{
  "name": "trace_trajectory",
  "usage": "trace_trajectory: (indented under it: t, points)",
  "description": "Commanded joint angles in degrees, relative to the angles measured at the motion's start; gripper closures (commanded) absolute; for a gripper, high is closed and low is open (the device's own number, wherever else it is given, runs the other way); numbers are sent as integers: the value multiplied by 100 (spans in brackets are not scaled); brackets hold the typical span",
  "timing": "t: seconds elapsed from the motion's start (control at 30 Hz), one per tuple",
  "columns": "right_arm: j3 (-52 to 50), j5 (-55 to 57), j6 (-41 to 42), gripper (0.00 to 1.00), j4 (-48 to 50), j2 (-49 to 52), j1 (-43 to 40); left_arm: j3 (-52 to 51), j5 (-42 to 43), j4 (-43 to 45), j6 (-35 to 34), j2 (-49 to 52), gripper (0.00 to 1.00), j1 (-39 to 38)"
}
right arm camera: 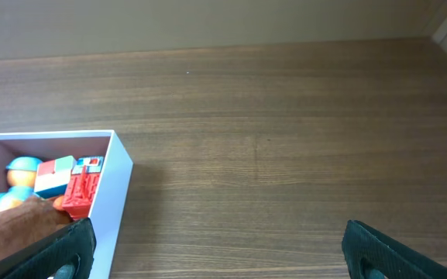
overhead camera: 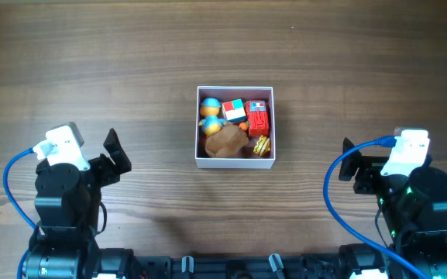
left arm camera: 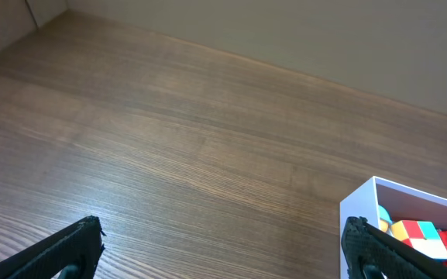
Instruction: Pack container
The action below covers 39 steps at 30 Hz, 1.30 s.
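Note:
The container (overhead camera: 235, 163) is a small square white box with a pink inside, at the table's middle. It holds several toys: two blue-and-orange figures (overhead camera: 210, 105), a red-white-green cube (overhead camera: 233, 109), a red block (overhead camera: 259, 118), a brown lump (overhead camera: 226, 142) and a small yellow piece (overhead camera: 262, 145). My left gripper (overhead camera: 115, 156) is open and empty, left of the box. My right gripper (overhead camera: 350, 163) is open and empty, right of it. The box corner shows in the left wrist view (left arm camera: 357, 208) and in the right wrist view (right arm camera: 115, 194).
The wooden table (overhead camera: 130, 70) spreads around the box. Blue cables (overhead camera: 328, 190) loop beside both arm bases at the front edge. A pale wall (left arm camera: 324, 31) rises behind the table's far edge.

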Motion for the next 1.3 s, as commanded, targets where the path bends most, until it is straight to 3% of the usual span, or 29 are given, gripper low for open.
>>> trace_trajectory:
  t: [0.0, 0.17, 0.27, 0.37, 0.57, 0.7, 1.27]
  points:
    - [-37, 122, -42, 0, 7, 7, 28, -33, -72, 0, -94, 22, 0, 35]
    - [-407, -313, -50, 0, -120, -817, 24, -33, -72, 0, -94, 22, 0, 35]
    - [-1613, -848, 50, 0, 629, -1998, 24, -33, -72, 0, -94, 22, 0, 35]
    - [-2763, -992, 789, 0, 1554, -2914, 28, -33, -72, 0, -92, 22, 0, 35]
    - [-3886, -1023, 389, 0, 3812, -2916, 68, -33, -72, 0, -94, 22, 0, 35]
    - [-4531, -1005, 396, 0, 4500, -2916, 68, -33, -72, 0, -94, 22, 0, 35]
    - [-4621, -1001, 304, 0, 4557, -2914, 66, -33, -72, 0, -92, 22, 0, 35]
